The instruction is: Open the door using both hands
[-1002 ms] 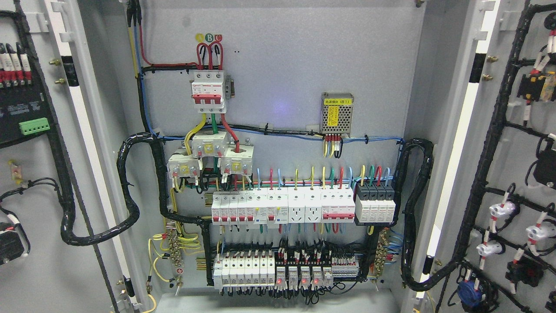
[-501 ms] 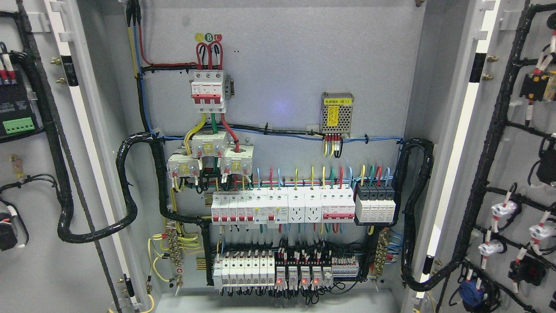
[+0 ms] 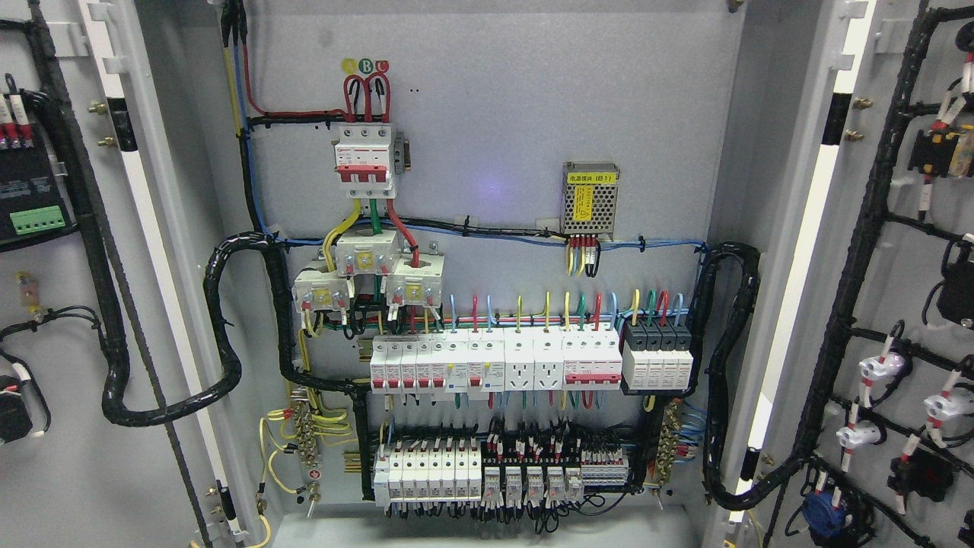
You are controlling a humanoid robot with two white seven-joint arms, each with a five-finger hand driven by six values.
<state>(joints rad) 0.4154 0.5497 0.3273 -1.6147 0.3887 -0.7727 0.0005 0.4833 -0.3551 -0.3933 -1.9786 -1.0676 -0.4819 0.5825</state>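
Fingers unseen; tall left door and right door stand swung outward.

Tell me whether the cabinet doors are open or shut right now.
Open. Both the left door and the right door are swung wide, showing their wired inner faces, and the breaker panel inside is fully exposed.

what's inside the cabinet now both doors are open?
Inside the cabinet: a red-handled main breaker, a meshed power supply, a breaker row, a lower relay row and black cable looms. The wiring around the devices is exposed.
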